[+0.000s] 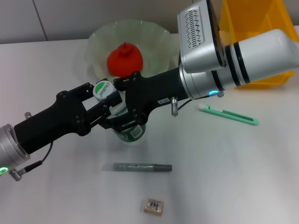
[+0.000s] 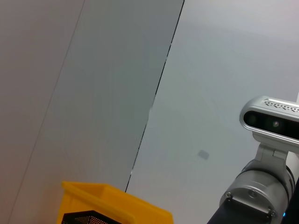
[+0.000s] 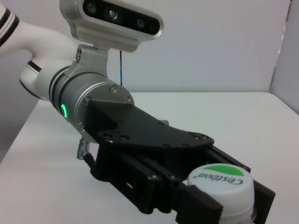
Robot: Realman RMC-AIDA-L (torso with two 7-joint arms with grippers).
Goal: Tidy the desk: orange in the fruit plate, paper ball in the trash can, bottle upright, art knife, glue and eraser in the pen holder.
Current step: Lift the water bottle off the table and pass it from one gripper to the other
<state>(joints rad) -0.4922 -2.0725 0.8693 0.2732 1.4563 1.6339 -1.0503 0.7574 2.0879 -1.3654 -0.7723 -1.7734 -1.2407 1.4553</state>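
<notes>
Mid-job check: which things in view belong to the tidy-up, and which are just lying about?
Job: bottle, held by left gripper, right gripper beside it; orange in fruit plate; trash can; knife; grey stick, likely glue; eraser.
Lying about: nothing visible.

Both arms reaching to mid-table, meeting head-on. Left gripper (image 1: 113, 111) coming in low from the near left, fingers (image 3: 198, 205) clamped just under the bottle (image 1: 125, 122) cap. Right gripper (image 1: 122, 108) descending from the far right, jaws open beside the same neck.
</notes>
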